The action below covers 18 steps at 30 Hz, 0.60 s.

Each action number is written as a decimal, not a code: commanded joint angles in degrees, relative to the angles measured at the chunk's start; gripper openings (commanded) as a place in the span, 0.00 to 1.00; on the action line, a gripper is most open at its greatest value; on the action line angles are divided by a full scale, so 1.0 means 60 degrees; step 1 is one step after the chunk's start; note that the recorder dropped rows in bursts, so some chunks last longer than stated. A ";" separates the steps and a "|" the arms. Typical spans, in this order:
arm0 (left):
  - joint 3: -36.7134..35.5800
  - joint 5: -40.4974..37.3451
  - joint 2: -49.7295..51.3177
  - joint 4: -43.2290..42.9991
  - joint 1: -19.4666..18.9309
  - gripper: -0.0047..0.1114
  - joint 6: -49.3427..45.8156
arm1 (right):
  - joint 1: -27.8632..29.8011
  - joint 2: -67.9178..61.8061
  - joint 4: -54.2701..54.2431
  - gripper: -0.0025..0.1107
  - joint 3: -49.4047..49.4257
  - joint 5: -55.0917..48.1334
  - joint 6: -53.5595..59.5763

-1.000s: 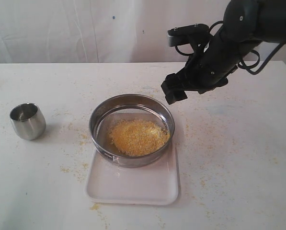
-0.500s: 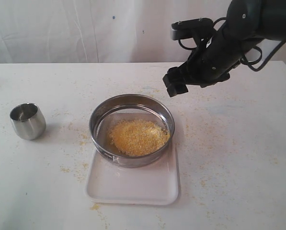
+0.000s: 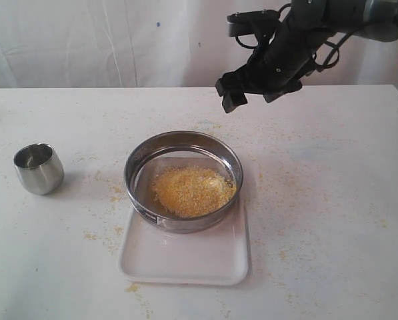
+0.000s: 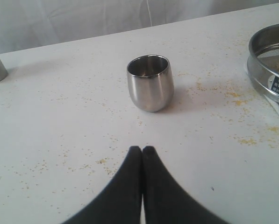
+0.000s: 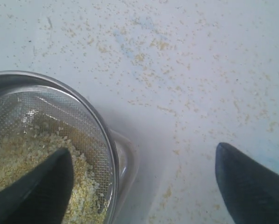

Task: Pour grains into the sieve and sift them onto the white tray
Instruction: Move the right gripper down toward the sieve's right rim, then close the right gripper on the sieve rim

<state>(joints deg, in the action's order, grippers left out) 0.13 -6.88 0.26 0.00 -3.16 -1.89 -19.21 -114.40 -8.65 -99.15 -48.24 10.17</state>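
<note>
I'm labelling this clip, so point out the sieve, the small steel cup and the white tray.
sieve [image 3: 192, 225], exterior view, on its near steel wall.
small steel cup [image 3: 39, 177], exterior view, on its outer side.
white tray [image 3: 185, 257], exterior view, on its bare floor before the sieve.

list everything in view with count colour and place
table: 1, white, under everything
white tray: 1, white, mid-table
sieve: 1, steel, on the white tray
grains: 1 heap, yellow-orange and pale, inside the sieve
steel cup: 1, silver, upright, left of the sieve in exterior view
specks: many, yellowish, strewn over the table
left gripper: 1, black, shut, low over the table facing the steel cup
right gripper: 1, black, open, raised past the sieve's far rim
</note>
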 commanded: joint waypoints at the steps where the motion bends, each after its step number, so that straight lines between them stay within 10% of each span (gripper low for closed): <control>1: -0.0022 -0.0027 -0.0044 0.0000 -0.0023 0.04 0.0062 | 0.0063 -0.0495 -0.0027 0.70 -0.0521 -0.0429 0.0018; 18: -0.0022 -0.0027 -0.0044 0.0000 -0.0023 0.04 0.0062 | -0.0323 -0.1709 -0.1004 0.64 -0.0956 -0.1714 0.1338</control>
<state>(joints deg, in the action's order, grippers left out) 0.13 -6.88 0.26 0.00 -3.16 -1.89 -20.07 -124.05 -15.54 -104.48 -57.87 16.98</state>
